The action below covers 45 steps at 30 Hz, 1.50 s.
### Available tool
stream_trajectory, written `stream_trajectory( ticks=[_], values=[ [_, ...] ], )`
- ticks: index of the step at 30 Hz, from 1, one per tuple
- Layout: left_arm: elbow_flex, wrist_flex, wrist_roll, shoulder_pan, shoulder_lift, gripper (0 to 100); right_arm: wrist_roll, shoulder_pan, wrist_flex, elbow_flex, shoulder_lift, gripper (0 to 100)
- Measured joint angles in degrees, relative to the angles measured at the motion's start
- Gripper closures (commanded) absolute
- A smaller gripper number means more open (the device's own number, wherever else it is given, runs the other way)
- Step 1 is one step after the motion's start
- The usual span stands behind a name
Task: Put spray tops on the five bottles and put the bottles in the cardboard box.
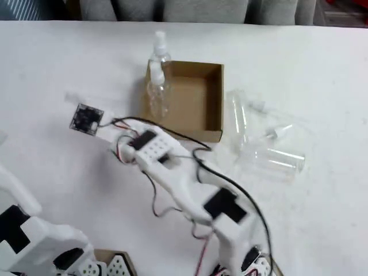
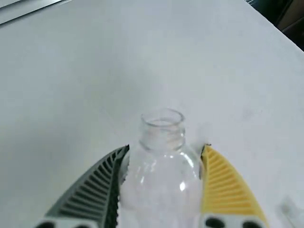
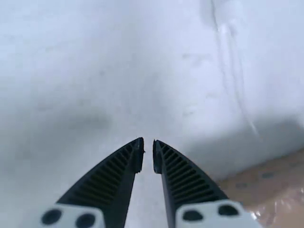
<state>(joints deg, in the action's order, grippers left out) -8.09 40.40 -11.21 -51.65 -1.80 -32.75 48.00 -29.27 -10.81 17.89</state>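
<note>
Left pincer (image 2: 166, 149): clamped on a clear plastic bottle (image 2: 161, 190), the grey finger (image 2: 95, 190) against one flank and the yellow finger (image 2: 223, 185) against the other, spread as wide as the bottle's body. The bottle is transparent and ribless, with a threaded neck whose mouth (image 2: 162, 121) is open. Its long axis runs along the fingers, and the neck points away from the wrist, just past the fingertips, over bare white counter (image 2: 71, 71). The left arm (image 1: 40, 241) sits at the counter's near-left corner.

Right pincer (image 3: 147, 153): both dark fingers all but together, a thin slit between the tips, above bare counter. The right arm (image 1: 190, 184) stretches from the near edge diagonally to a spot left of the cardboard box (image 1: 198, 106).

The box stands open near the counter's middle, toward the far edge. A capped bottle (image 1: 160, 49) shows at its far-left corner, spray top uppermost. A second capped bottle (image 1: 157, 92) stands by the left wall, apparently inside. To the right of the box, two uncapped bottles lie on their sides. The nearer-to-box bottle (image 1: 237, 118) has its long axis running from near edge to far edge. The outer bottle (image 1: 275, 162) has its long axis roughly parallel to the near edge. A loose spray top (image 1: 277, 131) rests between them.
</note>
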Motion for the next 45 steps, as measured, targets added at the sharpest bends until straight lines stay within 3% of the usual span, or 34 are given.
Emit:
stream_trajectory(
  ticks=[7,21,30,33,45],
  values=[
    [0.0,0.0,0.0,0.0,0.0,98,-2.5,-1.1,0.0,22.8,21.4,89.0],
    [0.0,0.0,0.0,0.0,0.0,98,-2.5,-3.7,0.0,57.2,47.2,88.2],
    [0.0,0.0,0.0,0.0,0.0,98,-2.5,-4.8,0.0,81.8,64.8,89.3],
    [0.0,0.0,0.0,0.0,0.0,98,-2.5,-4.9,0.0,88.9,70.2,98.8],
    [0.0,0.0,0.0,0.0,0.0,98,-2.4,-5.0,-4.3,95.6,73.2,98.2]
  ],
)
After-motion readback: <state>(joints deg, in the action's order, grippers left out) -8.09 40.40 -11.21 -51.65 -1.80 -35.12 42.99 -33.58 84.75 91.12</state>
